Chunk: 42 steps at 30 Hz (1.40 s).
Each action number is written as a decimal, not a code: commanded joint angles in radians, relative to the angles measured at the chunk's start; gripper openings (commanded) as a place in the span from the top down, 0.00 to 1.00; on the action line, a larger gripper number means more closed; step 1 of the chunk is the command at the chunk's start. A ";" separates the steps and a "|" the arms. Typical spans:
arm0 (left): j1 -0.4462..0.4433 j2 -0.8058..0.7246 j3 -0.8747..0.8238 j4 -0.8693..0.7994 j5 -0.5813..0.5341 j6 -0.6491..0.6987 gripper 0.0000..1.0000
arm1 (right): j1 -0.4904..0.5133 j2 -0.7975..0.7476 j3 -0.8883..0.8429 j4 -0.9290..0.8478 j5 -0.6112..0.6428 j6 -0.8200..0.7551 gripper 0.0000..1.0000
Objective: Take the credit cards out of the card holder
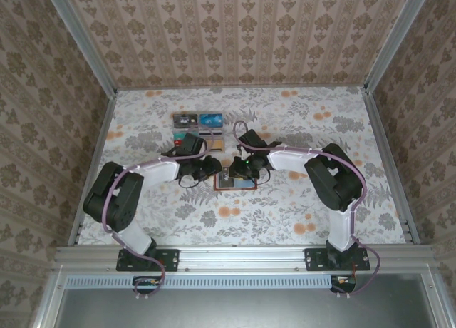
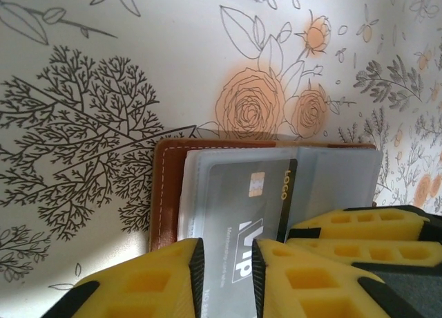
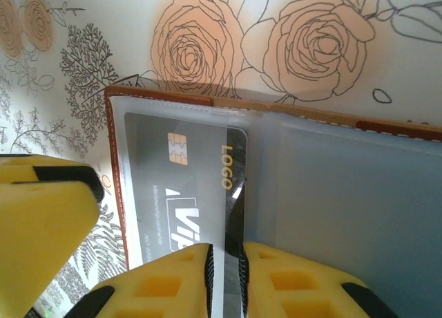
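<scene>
At table [image 1: 299, 200] centre, my right tool [image 3: 226, 252] straddled the card holder's [image 2: 169, 193] floppy sleeve [image 3: 331, 193] at six o'clock, left tool [image 2: 228, 252] narrow over the stiff, slick VIP card [image 2: 242, 207], grip unclear.

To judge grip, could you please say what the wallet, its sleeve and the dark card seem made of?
Wallet: matte brown leather or imitation, white stitching. Card: probably rigid plastic, dark grey, gold chip. Sleeve: frosted clear plastic; card shows through.
</scene>
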 commanded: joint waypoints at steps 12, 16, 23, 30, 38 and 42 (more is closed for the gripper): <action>-0.023 0.045 -0.009 -0.056 -0.061 -0.045 0.84 | -0.030 0.013 -0.043 0.035 -0.040 0.011 0.79; -0.023 0.058 -0.023 -0.058 -0.063 -0.052 0.85 | -0.029 0.032 -0.041 0.044 -0.064 0.011 0.80; -0.024 0.083 -0.028 -0.059 -0.057 -0.056 0.88 | -0.032 0.043 -0.045 0.064 -0.103 0.011 0.81; -0.027 0.104 -0.030 -0.061 -0.048 -0.059 0.89 | -0.043 0.042 -0.071 0.140 -0.171 0.028 0.82; -0.024 0.101 -0.030 -0.072 -0.058 -0.052 0.89 | -0.067 -0.005 -0.137 0.223 -0.172 0.050 0.92; -0.013 0.094 -0.030 -0.084 -0.060 -0.042 0.87 | -0.085 -0.036 -0.178 0.265 -0.172 0.063 0.98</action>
